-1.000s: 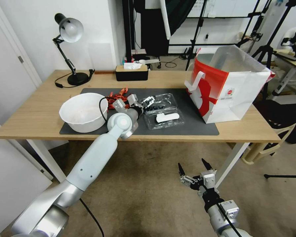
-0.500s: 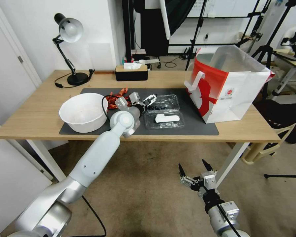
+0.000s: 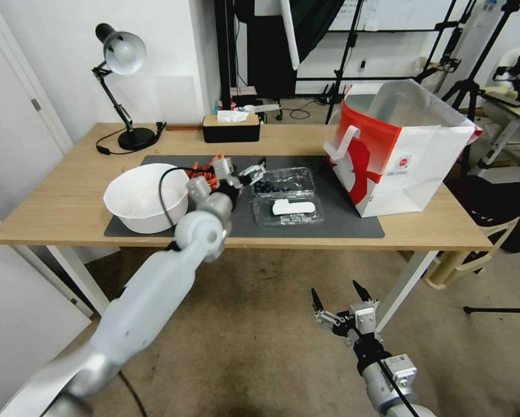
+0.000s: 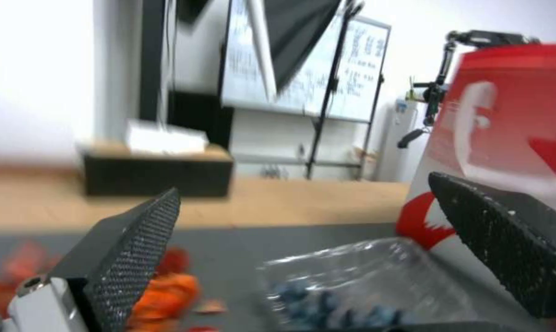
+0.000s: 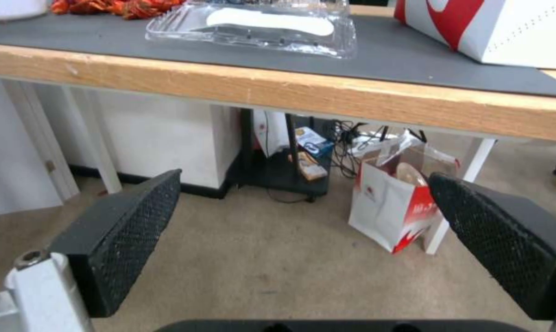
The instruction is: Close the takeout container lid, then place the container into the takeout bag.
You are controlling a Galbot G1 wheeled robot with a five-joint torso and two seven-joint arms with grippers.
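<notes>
Behind the wooden table (image 3: 57, 214) stood a wall and tripods, and on its far left a desk lamp (image 3: 121, 55). Our left gripper (image 3: 249, 174) had its jaws spread wide and held nothing; it hovered over the grey mat (image 3: 341, 220), just beside the berry half of the takeout container (image 3: 285, 195). In the left wrist view the blueberries (image 4: 327, 306) lay low between the two black fingers (image 4: 127, 251). The container lay open and flat on the mat, and its lid (image 3: 289, 210), with the white label up, was the half nearer to us. Orange scraps (image 3: 205, 169) lay behind the gripper, and a white bowl (image 3: 145, 197) stood at its left. To the right of the container stood the takeout bag (image 3: 396, 153), open at the top. A black tissue box (image 3: 231, 128) was near the table's far edge. Our right gripper (image 3: 338, 296) hung in front of the table over the carpet, jaws wide, empty.
</notes>
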